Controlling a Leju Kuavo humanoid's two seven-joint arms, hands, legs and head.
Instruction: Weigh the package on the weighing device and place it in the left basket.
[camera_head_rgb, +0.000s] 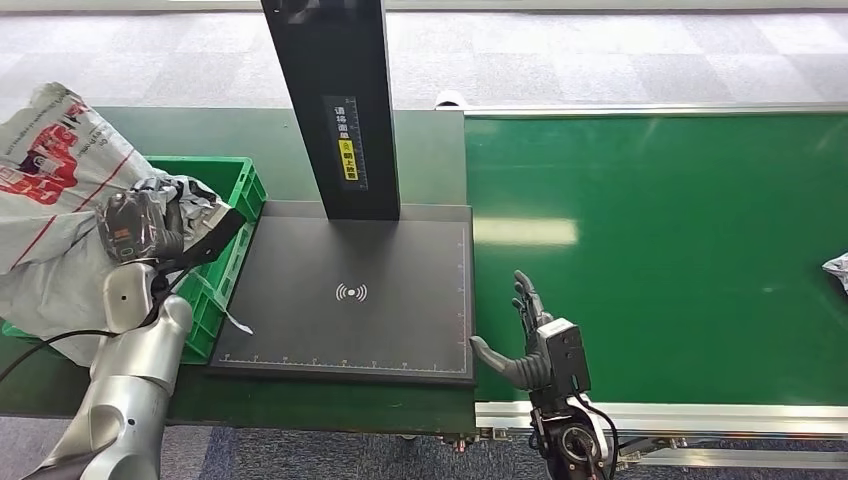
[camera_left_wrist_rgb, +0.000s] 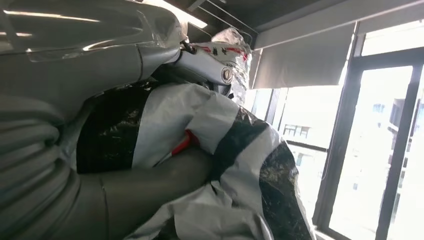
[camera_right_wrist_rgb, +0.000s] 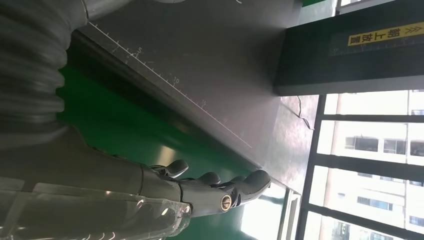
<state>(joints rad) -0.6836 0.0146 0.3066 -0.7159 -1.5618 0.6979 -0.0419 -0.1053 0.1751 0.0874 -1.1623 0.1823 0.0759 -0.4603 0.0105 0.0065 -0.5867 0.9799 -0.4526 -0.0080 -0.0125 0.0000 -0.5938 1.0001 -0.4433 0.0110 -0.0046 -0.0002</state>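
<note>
A big grey plastic package (camera_head_rgb: 50, 190) with red print lies over the green basket (camera_head_rgb: 235, 190) at the left of the scale. My left hand (camera_head_rgb: 140, 225) grips its crumpled edge; up close its thumb presses into the grey and black wrap (camera_left_wrist_rgb: 220, 150). The black weighing plate (camera_head_rgb: 350, 300) is bare, and a dark post (camera_head_rgb: 335, 100) rises behind it. My right hand (camera_head_rgb: 525, 345) hovers open over the green belt just right of the plate, holding nothing. In the right wrist view its fingers (camera_right_wrist_rgb: 220, 185) are stretched out beside the plate's ruled edge (camera_right_wrist_rgb: 175, 90).
The green conveyor belt (camera_head_rgb: 660, 240) runs to the right with a metal rail (camera_head_rgb: 700, 415) at its front. Part of a small silver packet (camera_head_rgb: 838, 270) peeks in at the belt's far right. A white tag lies at the plate's left edge.
</note>
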